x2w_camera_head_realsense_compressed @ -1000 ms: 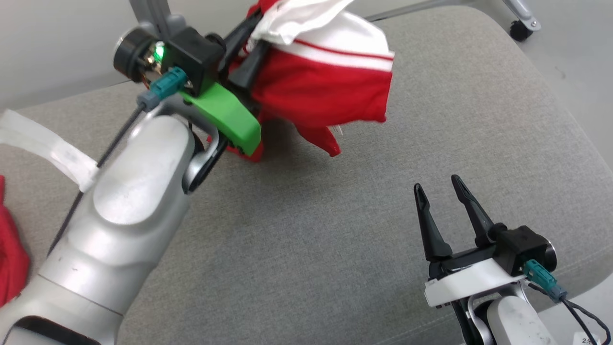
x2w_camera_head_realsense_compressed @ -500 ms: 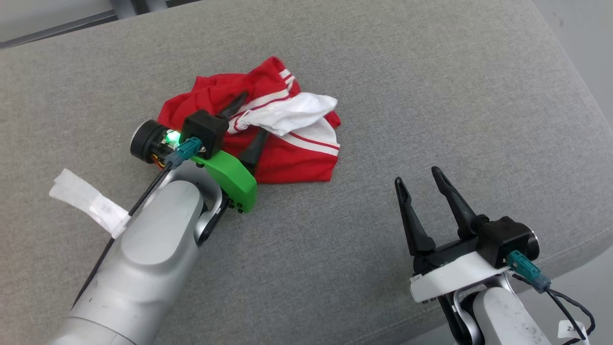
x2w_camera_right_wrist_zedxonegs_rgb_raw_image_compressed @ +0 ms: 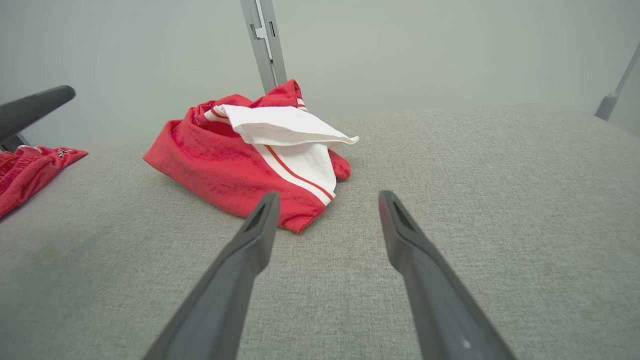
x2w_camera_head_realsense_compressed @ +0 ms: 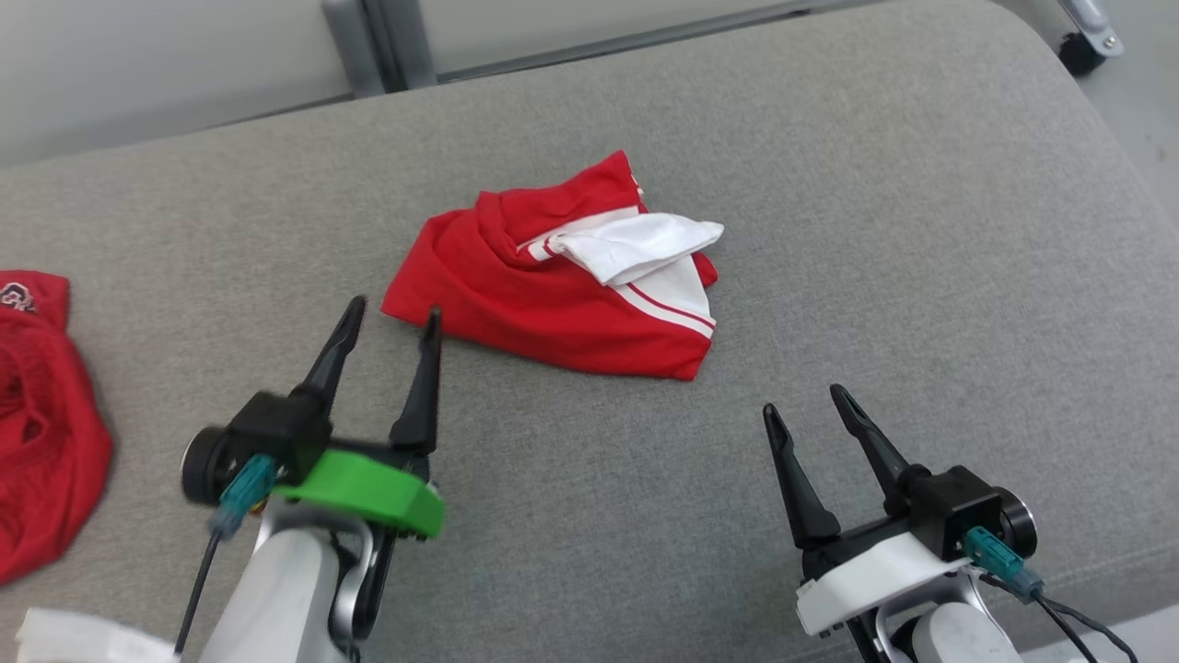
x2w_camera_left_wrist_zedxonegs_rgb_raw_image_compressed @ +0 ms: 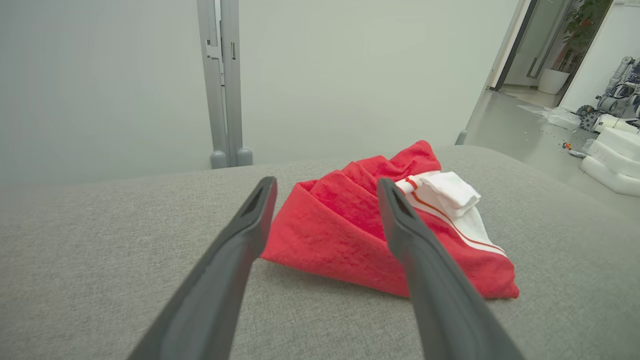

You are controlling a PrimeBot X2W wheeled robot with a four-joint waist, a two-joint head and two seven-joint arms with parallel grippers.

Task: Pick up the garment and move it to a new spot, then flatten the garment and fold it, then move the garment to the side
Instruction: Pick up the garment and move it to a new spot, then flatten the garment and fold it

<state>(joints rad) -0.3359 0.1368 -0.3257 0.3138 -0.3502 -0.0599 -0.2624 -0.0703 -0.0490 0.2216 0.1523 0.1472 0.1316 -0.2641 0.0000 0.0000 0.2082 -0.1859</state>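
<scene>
With our left gripper and right gripper both spread and empty, near the red-and-white garment crumpled in the middle of the grey cushion, we risk pinching several bunched layers together, so flattening drags the heap instead of opening it.

Grey fabric surface in a pale-walled room

The broad, round-edged cushion of woven grey cloth stands before a plain pale wall, with a grey metal post rising just behind it. To one side, a glossy grey floor runs to an open doorway beside a potted plant; white rolls lie on it. The light is soft and even.
</scene>
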